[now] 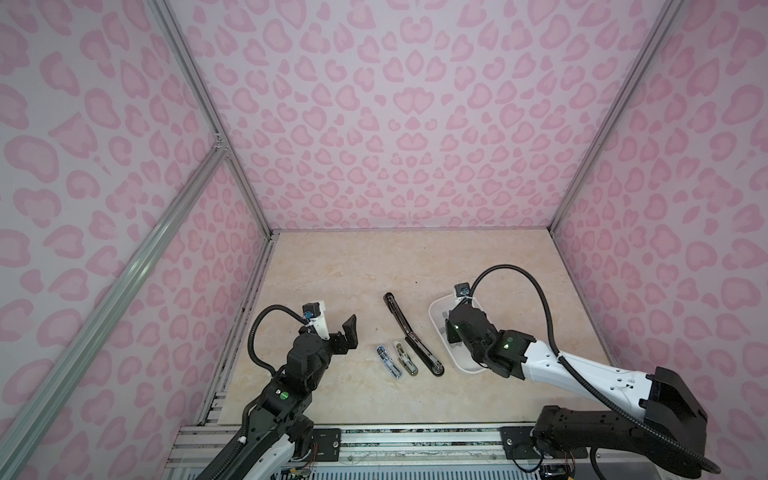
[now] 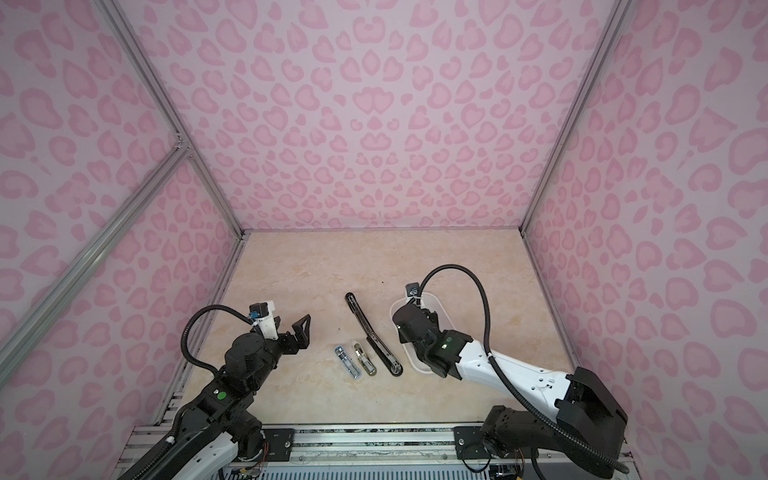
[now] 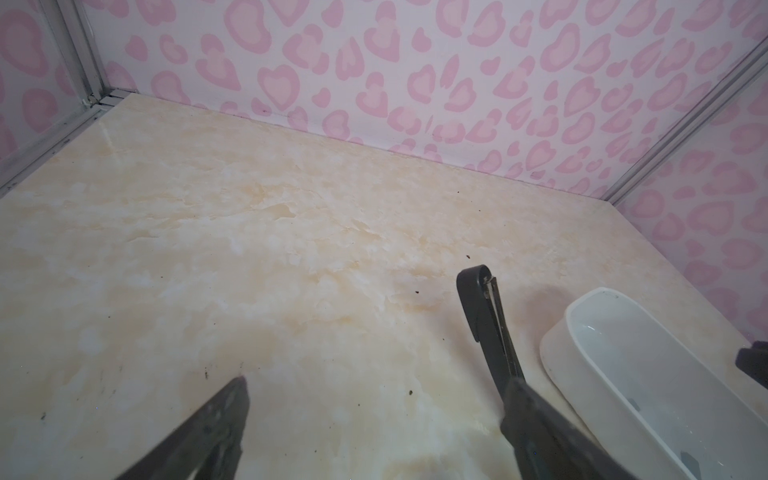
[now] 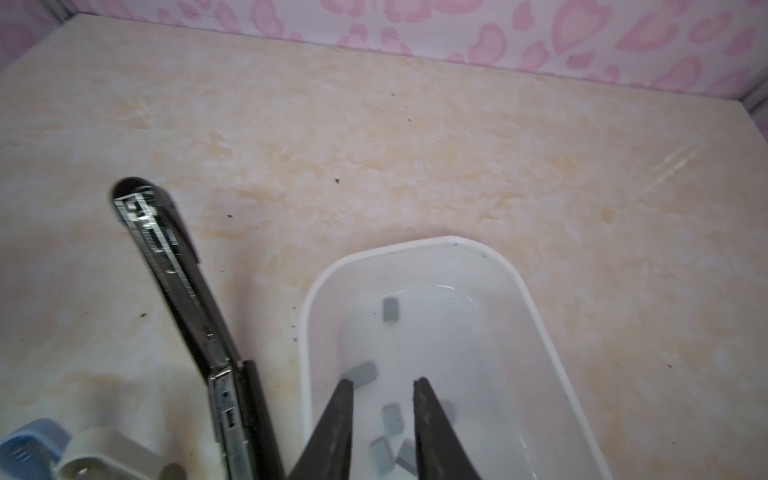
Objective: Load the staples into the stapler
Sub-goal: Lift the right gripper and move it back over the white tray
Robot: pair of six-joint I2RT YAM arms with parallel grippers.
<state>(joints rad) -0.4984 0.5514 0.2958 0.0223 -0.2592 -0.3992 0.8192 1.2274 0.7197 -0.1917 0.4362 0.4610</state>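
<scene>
the staples [image 4: 392, 417] were found loose in the white tray [image 1: 465, 368], lower right of centre in both top views. the right gripper [image 4: 383, 381] was poised over them, jaws narrowly parted, nothing gripped. the left gripper [image 3: 378, 382] was spread wide, empty. it was judged that one block should be straddled squarely and pinched by its edges before lifting.
</scene>
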